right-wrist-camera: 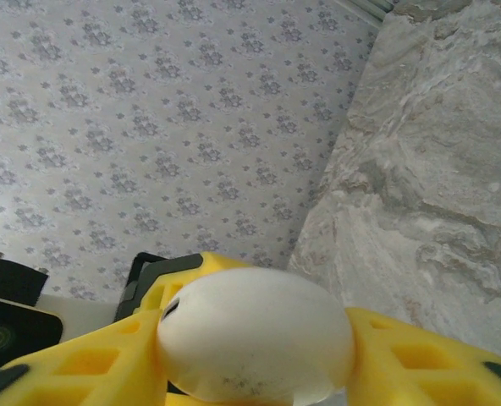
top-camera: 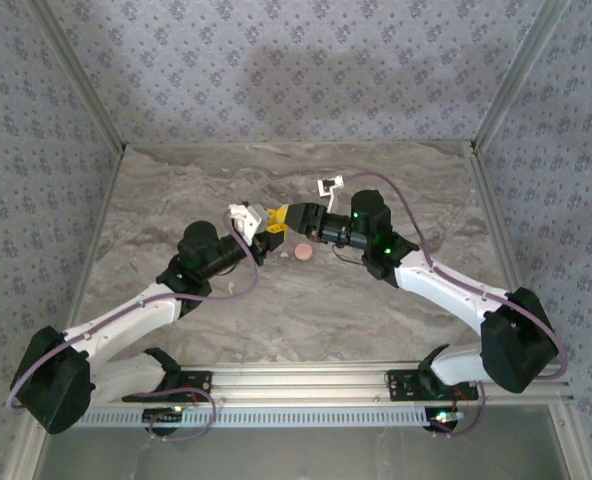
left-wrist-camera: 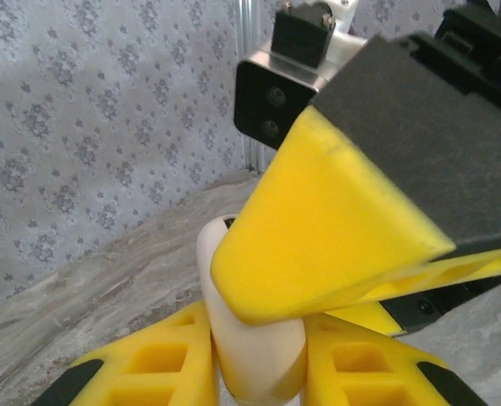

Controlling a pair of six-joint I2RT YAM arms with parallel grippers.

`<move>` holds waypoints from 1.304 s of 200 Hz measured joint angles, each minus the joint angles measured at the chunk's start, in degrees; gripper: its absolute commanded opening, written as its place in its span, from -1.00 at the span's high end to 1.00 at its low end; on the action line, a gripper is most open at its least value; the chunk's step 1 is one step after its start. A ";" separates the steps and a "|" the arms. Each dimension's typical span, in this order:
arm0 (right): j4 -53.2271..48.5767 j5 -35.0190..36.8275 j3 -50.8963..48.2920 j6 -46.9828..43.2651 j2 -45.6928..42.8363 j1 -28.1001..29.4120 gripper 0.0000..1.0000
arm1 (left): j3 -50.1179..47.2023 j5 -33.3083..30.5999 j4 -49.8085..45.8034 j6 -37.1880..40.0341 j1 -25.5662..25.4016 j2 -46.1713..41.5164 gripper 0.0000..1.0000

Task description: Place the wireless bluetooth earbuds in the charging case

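Observation:
The white, egg-shaped charging case [right-wrist-camera: 252, 331] hangs above the marble table between the two arms. My left gripper [left-wrist-camera: 259, 342] is shut on the case [left-wrist-camera: 263, 368], its yellow fingers pressing both sides. My right gripper [right-wrist-camera: 255, 342] holds the same case from the opposite side, and one of its yellow fingers [left-wrist-camera: 318, 237] lies over the case's top in the left wrist view. From above, both grippers [top-camera: 266, 228] [top-camera: 294, 217] meet at the table's middle. A small dark slot shows on the case's upper left in the right wrist view. The earbuds are out of view.
A round pink puck [top-camera: 303, 252] lies on the table [top-camera: 396, 310] just below the joined grippers. A small white piece [top-camera: 330, 186] sits just left of the puck. Patterned walls and aluminium posts [top-camera: 506, 80] enclose the table.

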 measured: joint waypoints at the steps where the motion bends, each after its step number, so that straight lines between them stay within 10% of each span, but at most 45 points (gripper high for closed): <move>1: -0.11 -0.02 0.00 -0.33 -0.07 0.02 -0.25 | 0.04 0.07 -0.11 0.04 0.00 0.00 0.62; 57: -14.95 0.87 -0.22 -18.99 -11.08 -1.33 -0.35 | 3.82 7.30 -7.08 2.27 1.42 0.63 0.64; 169: -53.92 -6.19 13.49 -87.52 -14.75 -2.27 -0.13 | 11.19 27.28 -30.10 15.23 2.36 0.61 0.68; 261: -62.45 -9.35 21.55 -101.57 -6.91 -0.76 -0.10 | 11.65 33.42 -33.81 17.03 2.36 -0.52 0.67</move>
